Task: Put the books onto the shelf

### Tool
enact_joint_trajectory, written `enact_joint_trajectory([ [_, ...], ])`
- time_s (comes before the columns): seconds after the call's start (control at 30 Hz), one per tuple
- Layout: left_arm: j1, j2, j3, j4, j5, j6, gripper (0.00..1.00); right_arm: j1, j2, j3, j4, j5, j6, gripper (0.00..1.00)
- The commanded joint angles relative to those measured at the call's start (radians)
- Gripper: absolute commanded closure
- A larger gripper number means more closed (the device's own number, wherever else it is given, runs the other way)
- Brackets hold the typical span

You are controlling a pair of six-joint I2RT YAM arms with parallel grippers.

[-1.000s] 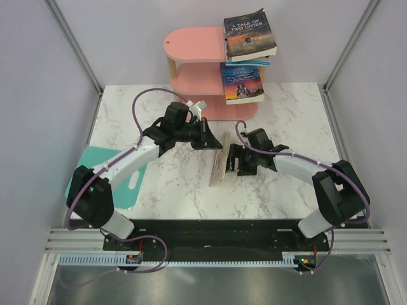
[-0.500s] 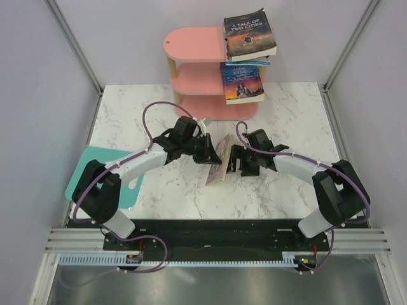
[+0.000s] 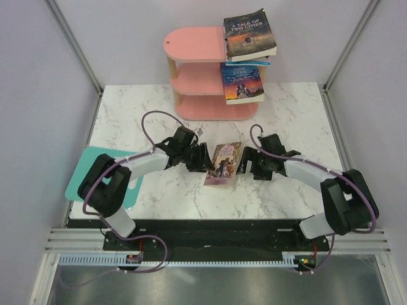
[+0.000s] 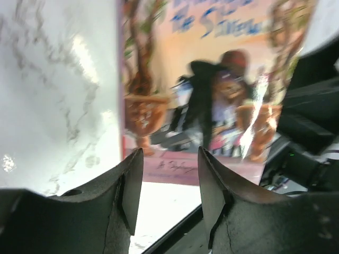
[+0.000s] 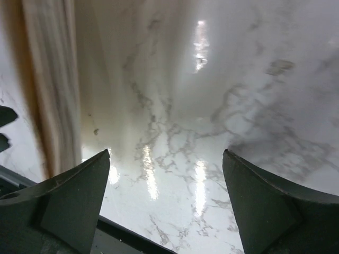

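Both hands stand open with nothing in them. The left hand (image 3: pixel 205 160) has its jaws parted a little, just left of the picture-covered book (image 3: pixel 223 163). The right hand (image 3: pixel 245 166) gapes wide, just right of it.

That book stands tilted on the bench (image 3: pixel 292 114) with its right side raised, between the two hands and near the front edge. The shelf (image 3: pixel 197 44) stands well apart at the far side.

My main worry is the pickup. If the thin paperback falls flat, it gives the fingers no edge to bite, so a closing hand may skid over the glossy cover or shove the book toward the near edge. The two hands are also very close across it, and if both reach in at once they could knock together.

On the shelf, "A Tale of Two Cities" (image 3: pixel 249 33) on the top board and "Jane Eyre" (image 3: pixel 241 82) on the middle board both overhang the right end. A nudge while placing another book could tip either one off.
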Motion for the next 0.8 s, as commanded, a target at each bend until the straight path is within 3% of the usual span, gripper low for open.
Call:
enact_joint_trajectory([
  [0.0,0.000,0.033,-0.021,0.064,0.011,0.019,0.46,-0.085,-0.109,-0.090,-0.021,0.069,0.008,0.02],
  [0.17,0.002,0.065,0.012,0.061,0.013,0.036,0.36,-0.113,-0.198,-0.108,-0.015,0.052,-0.001,0.02],
  [0.3,0.002,0.117,0.038,0.061,0.017,0.041,0.35,-0.113,-0.195,-0.163,0.177,-0.091,0.047,0.02],
  [0.47,0.002,0.159,0.053,0.067,0.017,0.038,0.35,-0.114,-0.105,-0.298,0.550,-0.241,0.217,0.02],
  [0.7,0.002,0.189,0.052,0.082,0.028,0.032,0.35,-0.108,0.024,-0.299,0.721,-0.264,0.280,0.02],
  [0.77,0.002,0.196,0.050,0.088,0.031,0.032,0.35,-0.090,0.070,-0.262,0.735,-0.267,0.286,0.07],
])
